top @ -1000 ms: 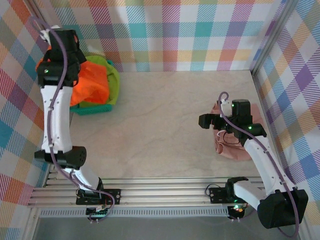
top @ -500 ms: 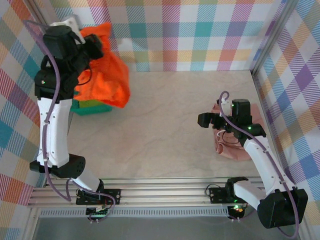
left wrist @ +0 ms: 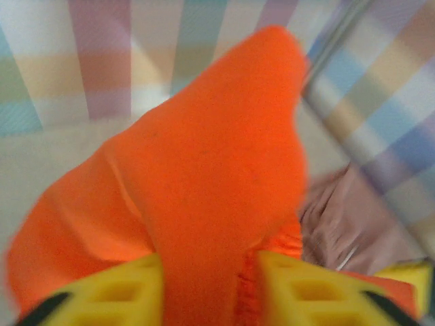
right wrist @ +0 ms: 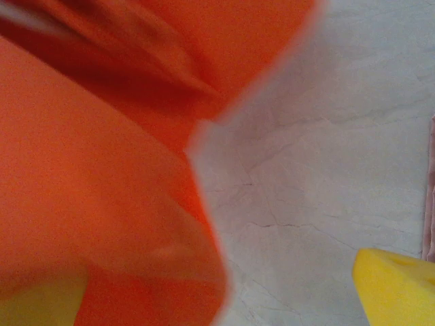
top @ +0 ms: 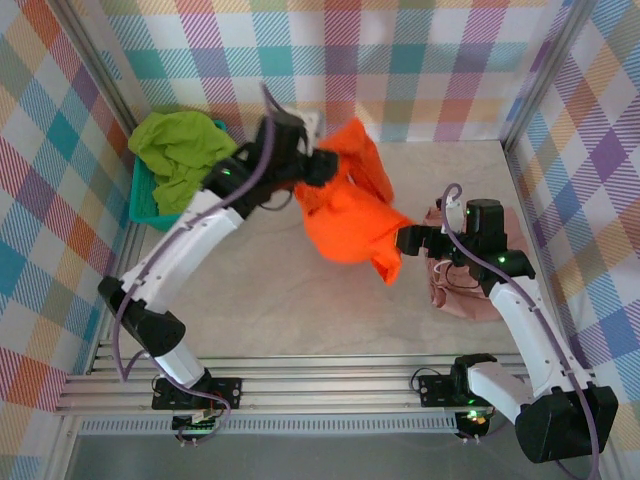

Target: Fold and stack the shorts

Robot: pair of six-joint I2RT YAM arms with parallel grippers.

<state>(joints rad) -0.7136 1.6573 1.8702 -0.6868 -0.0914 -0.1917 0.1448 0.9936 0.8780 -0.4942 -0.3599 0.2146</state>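
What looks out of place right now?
The orange shorts hang crumpled in mid-air at the left gripper, one corner right by the open right gripper. The lime green shorts sprawl over the teal basket's rim.

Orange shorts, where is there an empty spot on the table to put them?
The widest bare patch of table lies near the front rail, between the left arm and the pink shorts. A smaller one sits in the far right corner. It is crowded by the basket with the green shorts.
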